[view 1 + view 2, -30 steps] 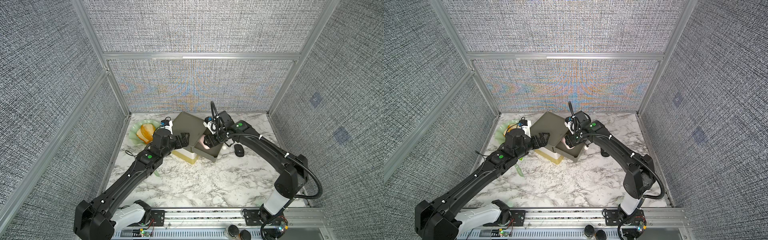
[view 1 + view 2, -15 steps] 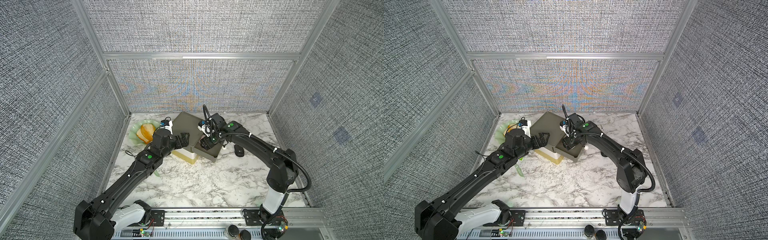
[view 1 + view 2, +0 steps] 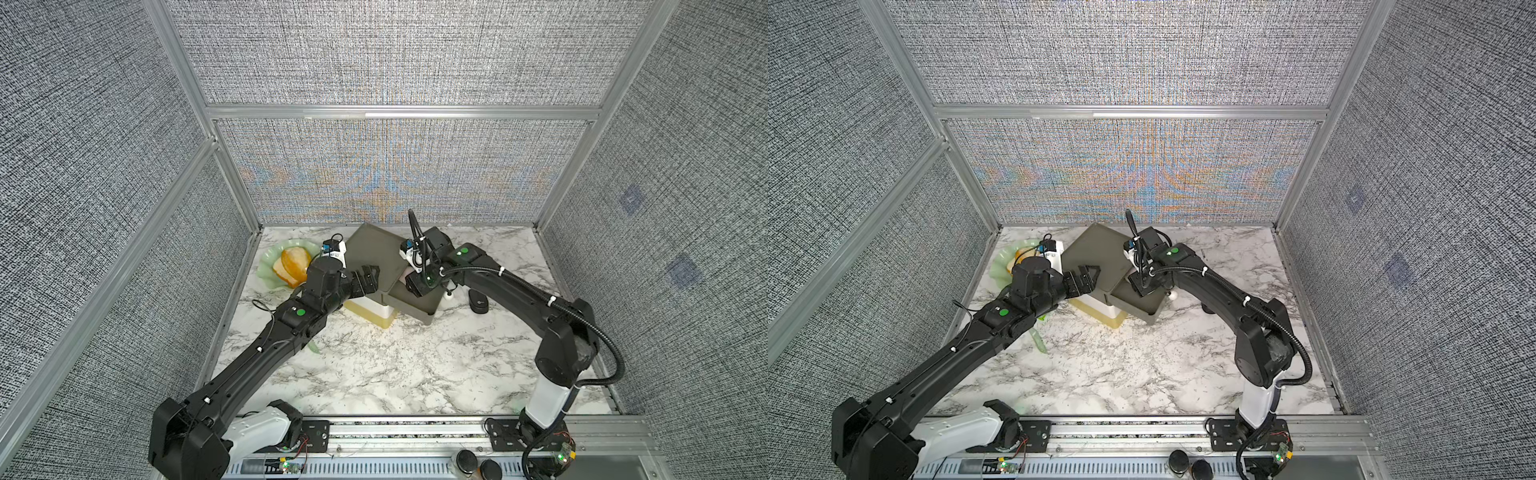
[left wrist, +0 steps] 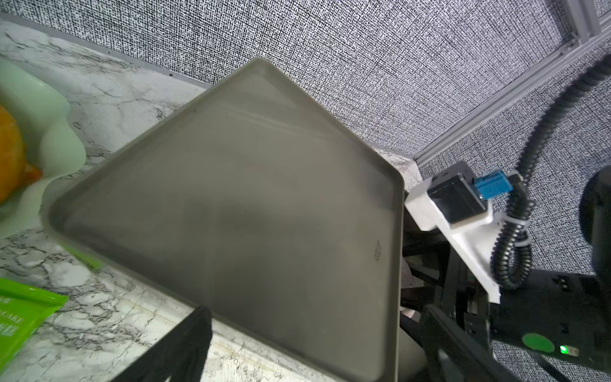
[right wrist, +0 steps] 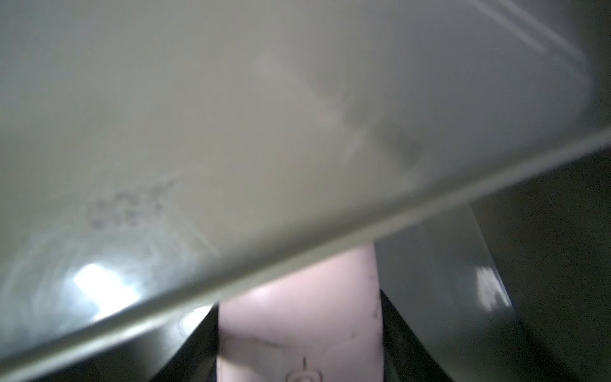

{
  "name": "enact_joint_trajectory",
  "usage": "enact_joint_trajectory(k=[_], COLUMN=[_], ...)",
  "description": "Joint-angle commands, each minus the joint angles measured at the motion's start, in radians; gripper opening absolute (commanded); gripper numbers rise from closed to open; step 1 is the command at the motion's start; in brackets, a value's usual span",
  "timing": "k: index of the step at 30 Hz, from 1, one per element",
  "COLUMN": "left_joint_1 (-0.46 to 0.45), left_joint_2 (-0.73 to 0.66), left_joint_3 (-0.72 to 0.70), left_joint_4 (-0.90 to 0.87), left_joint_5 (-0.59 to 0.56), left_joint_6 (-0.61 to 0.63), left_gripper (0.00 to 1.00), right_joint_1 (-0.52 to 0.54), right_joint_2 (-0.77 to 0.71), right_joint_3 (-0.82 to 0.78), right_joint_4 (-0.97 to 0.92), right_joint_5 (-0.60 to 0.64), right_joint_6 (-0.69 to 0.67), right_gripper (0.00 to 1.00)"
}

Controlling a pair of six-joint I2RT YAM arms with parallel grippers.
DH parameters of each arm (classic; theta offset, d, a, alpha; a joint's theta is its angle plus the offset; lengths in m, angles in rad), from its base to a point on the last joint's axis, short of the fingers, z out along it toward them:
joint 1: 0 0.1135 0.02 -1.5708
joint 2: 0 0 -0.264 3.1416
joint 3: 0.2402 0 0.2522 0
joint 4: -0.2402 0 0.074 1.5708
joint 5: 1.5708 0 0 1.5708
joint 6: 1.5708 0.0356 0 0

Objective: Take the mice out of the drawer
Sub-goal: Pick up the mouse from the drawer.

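Note:
The grey drawer stands pulled out of its cabinet. My right gripper reaches down into the drawer. In the right wrist view its two black fingers press both sides of the pale pink mouse, so the right gripper is shut on it. The arm hides that mouse in both top views. One black mouse lies on the marble to the right of the drawer. My left gripper is wide open at the cabinet's front left corner, with nothing between its fingers.
A green scalloped plate holding orange food sits at the back left. A green packet lies beside the left arm. The cabinet stands on a white and yellow base. A small white knob shows by the drawer's right side. Grey walls close in three sides.
My right gripper has gone down into the drawer and its jaws have narrowed onto the pink mouse. The left arm has stayed where it was.

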Motion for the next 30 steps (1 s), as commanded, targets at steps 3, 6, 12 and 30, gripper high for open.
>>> enact_joint_trajectory(k=[3, 6, 12, 30], left_joint_1=[0.002, 0.002, 0.001, 0.002], left_joint_2=[0.001, -0.003, -0.009, -0.018], left_joint_3=[0.016, 0.018, 0.022, 0.061], left_joint_4=[0.012, 0.011, 0.007, -0.023], left_joint_5=[0.006, 0.004, 0.01, 0.055], left_joint_6=[0.009, 0.009, 0.009, 0.027], left_gripper=[1.0, 0.99, 1.0, 0.99], right_joint_1=[-0.004, -0.005, -0.028, -0.058], right_joint_2=[-0.014, -0.023, -0.032, -0.158], right_joint_3=[-0.006, 0.004, 0.025, 0.076], right_joint_4=[-0.019, -0.03, -0.068, -0.19], right_joint_5=[0.017, 0.008, 0.03, 0.009], right_joint_6=[0.09, 0.138, 0.23, 0.363], right_gripper=[0.51, 0.49, 0.47, 0.44])
